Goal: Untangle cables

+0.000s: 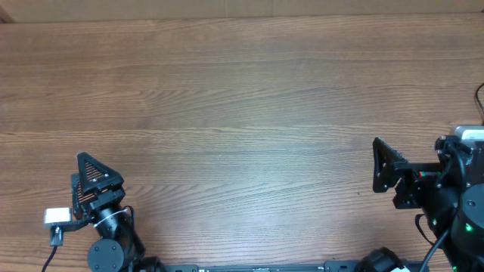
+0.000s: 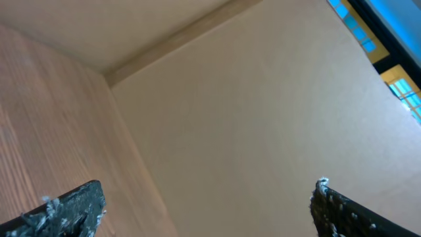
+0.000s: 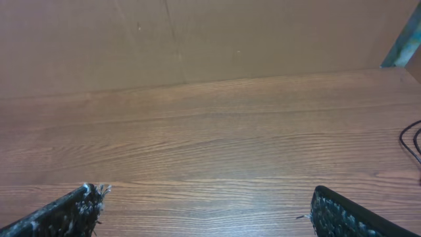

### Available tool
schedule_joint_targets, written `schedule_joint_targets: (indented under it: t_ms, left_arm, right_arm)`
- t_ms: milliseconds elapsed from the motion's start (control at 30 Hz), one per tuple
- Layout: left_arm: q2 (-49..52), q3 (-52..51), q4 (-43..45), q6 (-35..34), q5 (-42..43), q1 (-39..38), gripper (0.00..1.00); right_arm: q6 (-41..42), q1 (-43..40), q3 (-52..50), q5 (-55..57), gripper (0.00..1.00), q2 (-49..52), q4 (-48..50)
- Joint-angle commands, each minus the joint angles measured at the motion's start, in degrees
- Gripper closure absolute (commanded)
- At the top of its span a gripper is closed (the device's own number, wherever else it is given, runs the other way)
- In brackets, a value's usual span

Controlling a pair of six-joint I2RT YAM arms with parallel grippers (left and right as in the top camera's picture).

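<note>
Only a thin black cord shows, looping in at the table's right edge [image 1: 479,97] and at the right border of the right wrist view [image 3: 410,141]. I cannot tell whether it is one of the cables. My left gripper [image 1: 94,175] sits at the near left, tilted up toward the back wall, its jaws wide apart with nothing between them [image 2: 209,191]. My right gripper [image 1: 382,162] is at the right side, pointing toward the back wall over bare wood, and it stands open and empty [image 3: 205,197].
The wooden table [image 1: 242,113] ends at a brown board wall [image 3: 197,39] along the back. A small white module [image 1: 57,217] hangs off the left arm near the front edge. Both arm bases stand along the front edge.
</note>
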Motion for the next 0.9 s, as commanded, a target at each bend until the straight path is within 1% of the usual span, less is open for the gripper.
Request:
schedule_joint_targets:
  t_ms: [0, 200, 333, 400, 433, 467, 533, 633, 700, 767, 867]
  left_arm:
    - [-0.87, -3.34, 2.97, -0.76, -2.29, 0.31, 0.00]
    - [-0.87, -7.72, 3.04, -0.55, -3.34, 0.31, 0.00]
    - [-0.87, -8.04, -3.80, 1.70, -3.32, 0.28, 0.01]
    - [-0.87, -8.04, -7.15, 4.85, -3.32, 0.28, 0.00]
    - [-0.87, -8.04, -7.39, 7.85, -3.28, 0.26, 0.00]
    - [-0.87, -8.02, -7.23, 13.33, -2.36, 0.26, 0.00]
    - [-0.87, -8.02, -7.26, 20.70, -0.83, 0.24, 0.01]
    - [-0.87, -8.02, -7.28, 25.35, 0.50, 0.24, 0.00]
    - [-0.87, -8.00, -7.28, 26.14, 2.43, 0.24, 0.00]
    - [-0.87, -8.00, -7.28, 29.11, 4.63, 0.24, 0.00]
    - [-0.87, -8.00, -7.30, 31.04, 5.01, 0.24, 0.00]
  right_arm:
    - [-0.17, 0.00, -0.17, 0.52, 0.00, -0.26, 0.20]
    - [-0.17, 0.00, -0.17, 0.52, 0.00, -0.26, 0.20]
    - [-0.17, 0.00, -0.17, 0.52, 0.00, -0.26, 0.20]
    - [-0.17, 0.00, -0.17, 0.52, 0.00, -0.26, 0.20]
    - [-0.17, 0.00, -0.17, 0.52, 0.00, -0.26, 0.20]
    - [-0.17, 0.00, -0.17, 0.52, 0.00, -0.26, 0.20]
    - [-0.17, 0.00, -0.17, 0.52, 0.00, -0.26, 0.20]
    - [-0.17, 0.00, -0.17, 0.52, 0.00, -0.26, 0.20]
    - [-0.17, 0.00, -0.17, 0.52, 0.00, -0.26, 0.20]
    - [-0.17, 0.00, -0.17, 0.52, 0.00, -0.26, 0.20]
    - [-0.17, 0.00, -0.17, 0.52, 0.00, -0.26, 0.20]
